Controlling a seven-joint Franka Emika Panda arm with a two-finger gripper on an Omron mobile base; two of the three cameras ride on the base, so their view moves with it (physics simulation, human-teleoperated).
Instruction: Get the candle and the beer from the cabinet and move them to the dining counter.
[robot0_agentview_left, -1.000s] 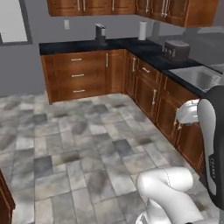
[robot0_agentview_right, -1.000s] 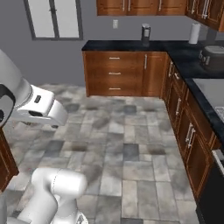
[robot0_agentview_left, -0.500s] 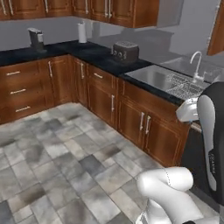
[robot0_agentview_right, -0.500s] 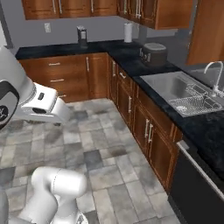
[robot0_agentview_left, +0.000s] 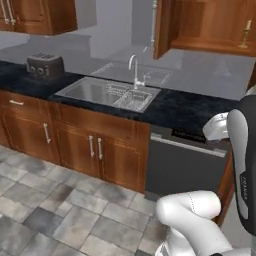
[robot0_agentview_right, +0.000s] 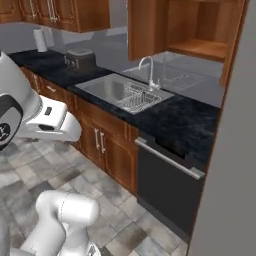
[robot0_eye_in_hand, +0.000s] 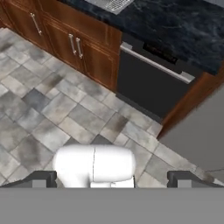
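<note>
At the upper right of the left base view the cabinet (robot0_agentview_left: 200, 25) stands open, its door (robot0_agentview_left: 161, 27) swung out edge-on, and the candle (robot0_agentview_left: 245, 35) sits on the shelf at the far right of the frame, small and blurred, a pale stick in a brass holder; the frame edge falls just beside it, so whatever stands further right on that shelf is cut off. In the right base view the same open cabinet (robot0_agentview_right: 200, 30) fills the top centre, but a flat grey-brown panel (robot0_agentview_right: 230, 150) down the right side of the frame covers the shelf's right end. Below, the black counter (robot0_agentview_left: 190, 107) holds a steel sink (robot0_agentview_left: 107, 92) with a curved tap (robot0_agentview_left: 134, 70) and a rack in one basin; a toaster (robot0_agentview_left: 45, 65) sits at the left, and a dark dishwasher front (robot0_agentview_left: 182, 165) lies under the counter. In the hand view the gripper (robot0_eye_in_hand: 112, 179) is released, its two dark fingertips (robot0_eye_in_hand: 41, 178) far apart at the bottom corners, nothing between them, looking down at grey floor tiles (robot0_eye_in_hand: 52, 118).
</note>
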